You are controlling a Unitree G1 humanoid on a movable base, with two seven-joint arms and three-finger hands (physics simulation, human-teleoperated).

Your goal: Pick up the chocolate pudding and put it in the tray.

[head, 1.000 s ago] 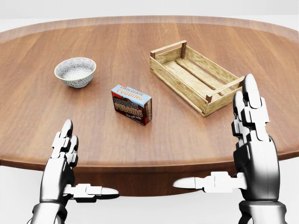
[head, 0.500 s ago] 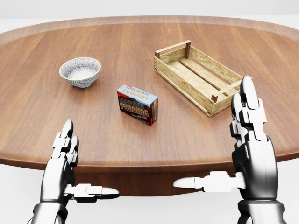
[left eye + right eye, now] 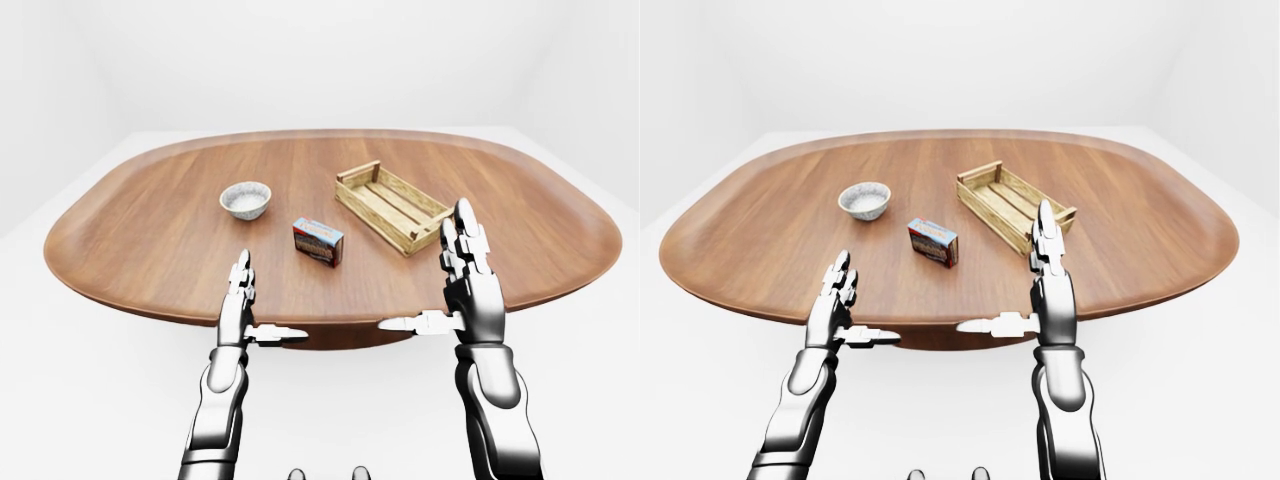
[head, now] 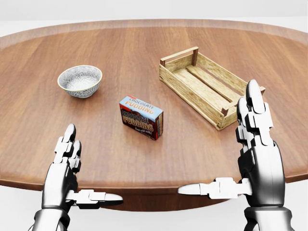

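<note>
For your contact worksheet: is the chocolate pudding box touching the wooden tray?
Apart. The head view shows bare table between the chocolate pudding box and the wooden tray.

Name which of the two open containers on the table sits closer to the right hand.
The wooden tray: its near corner lies just beside the right hand, while the round patterned bowl sits far across on the head view's left.
</note>
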